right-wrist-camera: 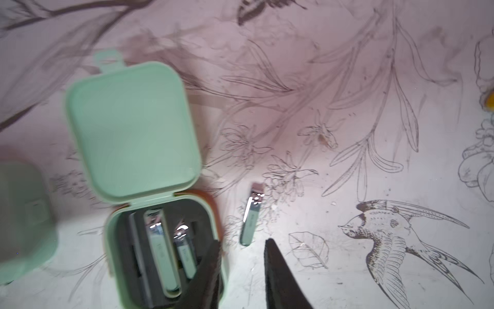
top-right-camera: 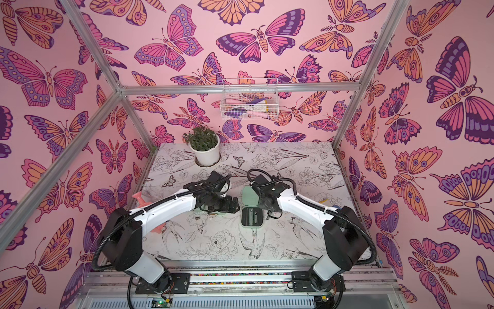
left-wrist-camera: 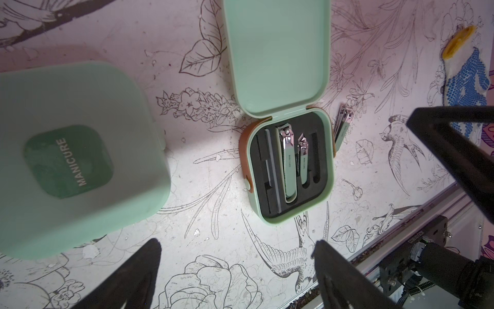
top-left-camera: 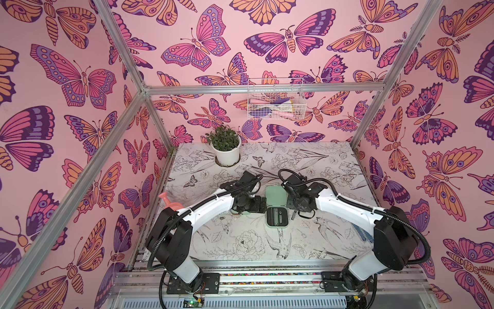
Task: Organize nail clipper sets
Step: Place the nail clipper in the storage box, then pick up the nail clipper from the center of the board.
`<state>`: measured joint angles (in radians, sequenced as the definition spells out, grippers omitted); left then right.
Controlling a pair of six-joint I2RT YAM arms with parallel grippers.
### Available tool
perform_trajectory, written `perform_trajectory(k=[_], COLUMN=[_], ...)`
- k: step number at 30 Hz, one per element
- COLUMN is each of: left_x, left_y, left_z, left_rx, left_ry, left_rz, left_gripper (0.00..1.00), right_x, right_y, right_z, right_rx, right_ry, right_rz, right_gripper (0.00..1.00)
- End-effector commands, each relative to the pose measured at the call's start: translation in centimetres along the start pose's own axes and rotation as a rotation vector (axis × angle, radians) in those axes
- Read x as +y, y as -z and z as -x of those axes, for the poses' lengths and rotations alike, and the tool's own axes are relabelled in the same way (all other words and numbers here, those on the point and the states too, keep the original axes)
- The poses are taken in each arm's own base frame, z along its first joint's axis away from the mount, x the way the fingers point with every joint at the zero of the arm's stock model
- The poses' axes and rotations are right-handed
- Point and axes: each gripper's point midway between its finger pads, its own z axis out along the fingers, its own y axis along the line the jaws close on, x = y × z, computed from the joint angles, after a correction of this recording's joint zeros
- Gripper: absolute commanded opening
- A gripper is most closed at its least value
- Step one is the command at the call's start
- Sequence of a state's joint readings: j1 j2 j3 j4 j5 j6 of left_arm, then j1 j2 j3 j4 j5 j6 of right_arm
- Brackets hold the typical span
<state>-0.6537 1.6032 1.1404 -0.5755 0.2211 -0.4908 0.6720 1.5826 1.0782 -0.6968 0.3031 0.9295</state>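
Two clippers already sit in the black foam slots of the open case (left-wrist-camera: 278,58), the large clipper (left-wrist-camera: 288,166) and the small clipper (left-wrist-camera: 304,163) side by side. A slim grey tool (left-wrist-camera: 270,160) fills another slot, and the narrow slot beyond the small clipper looks empty. This case lies mid-worktop (top-left-camera: 240,240) between the two arms with its lid folded back. The closed case (left-wrist-camera: 74,160), labelled MANICURE, rests near it on the left arm's side. A loose clipper (right-wrist-camera: 251,216) lies flat on the worktop just beside the open case's wall on the right arm's side, not touching it. The right fingers (right-wrist-camera: 280,278) hang above that spot, parted a little with nothing between them. One is over the case rim and the other over bare worktop near the clipper's green end. The left fingers (left-wrist-camera: 133,278) are spread wide and empty, above the worktop between the two cases. The loose clipper is probably light and rigid, with polished metal at the lever end that would likely slip under the pads. It also lies very low, so the fingers would have to come right down to the worktop. The best hold is probably across its narrow sides at the green-coated middle, keeping it level so it drops lengthwise into the slot. The case looks like light plastic and may skid or tip at the hinge if nudged, so the nearby wall needs clearance.
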Motion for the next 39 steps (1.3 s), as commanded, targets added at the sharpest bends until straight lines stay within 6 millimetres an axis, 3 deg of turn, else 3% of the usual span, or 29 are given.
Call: perform_trajectory(k=[1,14,39], left_x=[-0.4,-0.3,-0.1], left_y=[0.9,1.2,0.9], left_z=[0.3,0.2,0.1], left_rx=[-0.019,-0.027,-0.020], left_ry=[-0.011,-0.015,-0.008], left_rz=[-0.018,-0.015,-0.010], left_gripper=[0.91,0.91,0.91], right_x=[0.3,0.7,-0.2], right_y=[-1.4,-4.9,-7.0], right_z=[-0.5,-1.8,-3.7], right_rx=[0.026,0.083,0.141], right_ry=[-0.087,-0.146,-0.146], right_rz=[0.018,-0.006,-0.031], right_gripper=[0.34,0.37,0.17])
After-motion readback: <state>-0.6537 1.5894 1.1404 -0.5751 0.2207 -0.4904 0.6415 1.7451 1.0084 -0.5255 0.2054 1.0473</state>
